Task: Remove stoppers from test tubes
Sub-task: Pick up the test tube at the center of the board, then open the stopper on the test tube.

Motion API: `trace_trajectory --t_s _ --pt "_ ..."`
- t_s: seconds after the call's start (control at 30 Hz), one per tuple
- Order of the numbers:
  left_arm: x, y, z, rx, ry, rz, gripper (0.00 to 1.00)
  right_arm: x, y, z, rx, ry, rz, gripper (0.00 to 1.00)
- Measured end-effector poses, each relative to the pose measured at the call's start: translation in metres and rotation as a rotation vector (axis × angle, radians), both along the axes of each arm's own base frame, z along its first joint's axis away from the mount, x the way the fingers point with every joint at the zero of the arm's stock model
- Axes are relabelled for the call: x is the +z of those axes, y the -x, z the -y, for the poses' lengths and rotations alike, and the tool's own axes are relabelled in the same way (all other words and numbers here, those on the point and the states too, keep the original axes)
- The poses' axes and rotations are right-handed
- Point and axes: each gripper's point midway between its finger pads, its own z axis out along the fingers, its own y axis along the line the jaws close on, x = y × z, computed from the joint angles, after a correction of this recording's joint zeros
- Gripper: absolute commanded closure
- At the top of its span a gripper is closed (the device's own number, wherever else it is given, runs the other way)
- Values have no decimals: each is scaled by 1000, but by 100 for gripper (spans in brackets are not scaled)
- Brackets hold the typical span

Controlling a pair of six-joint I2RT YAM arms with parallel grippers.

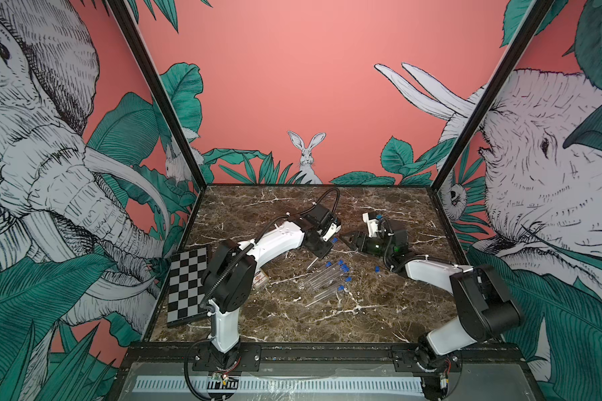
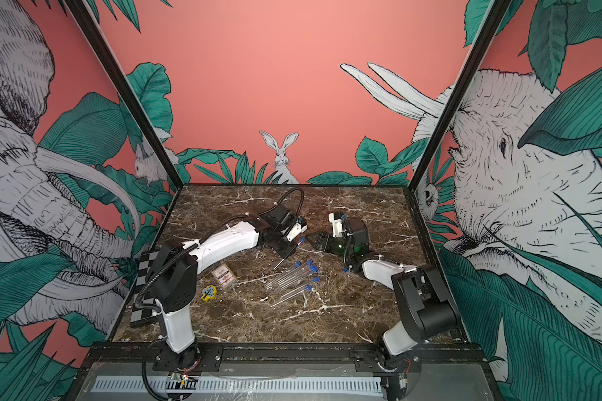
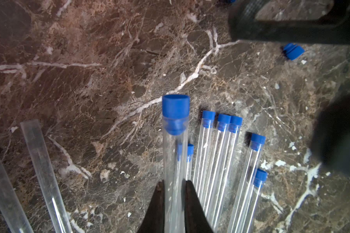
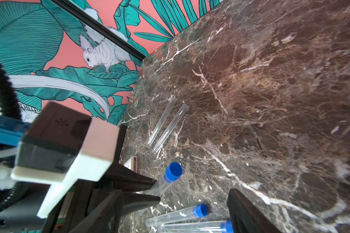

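The left arm (image 1: 278,239) rises from its mount at the near edge of the bench (image 1: 327,323), bends at the elbow and reaches far and rightward, wrist tipped down; its end effector (image 3: 175,191) is clamped tight on a test tube (image 3: 175,157), one dark finger (image 3: 160,201) on either side, holding it tilted above the bench; the right arm (image 1: 431,270) rises from the near right, folds at the elbow and stretches leftward, low over the bench; its end effector (image 1: 347,240) points left toward the left one, jaws spread wide and gripping nothing, near the tube's upper end.
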Motion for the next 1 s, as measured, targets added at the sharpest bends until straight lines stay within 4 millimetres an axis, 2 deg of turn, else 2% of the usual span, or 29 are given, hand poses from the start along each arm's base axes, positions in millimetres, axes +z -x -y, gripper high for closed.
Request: trace_trajectory --t_s 0.23,0.47,0.63,1.0 --pt "1 1 3 -6 14 -4 92 -9 -1 -13 22 -39 -25 30" --pt "3 0 5 -10 26 -1 92 -24 -5 -21 20 -73 -68 43" --pt "8 1 6 -13 40 3 92 -19 -8 -24 15 -104 -60 46" --pt "11 1 8 -17 52 7 92 -15 -10 -31 20 -148 -56 61"
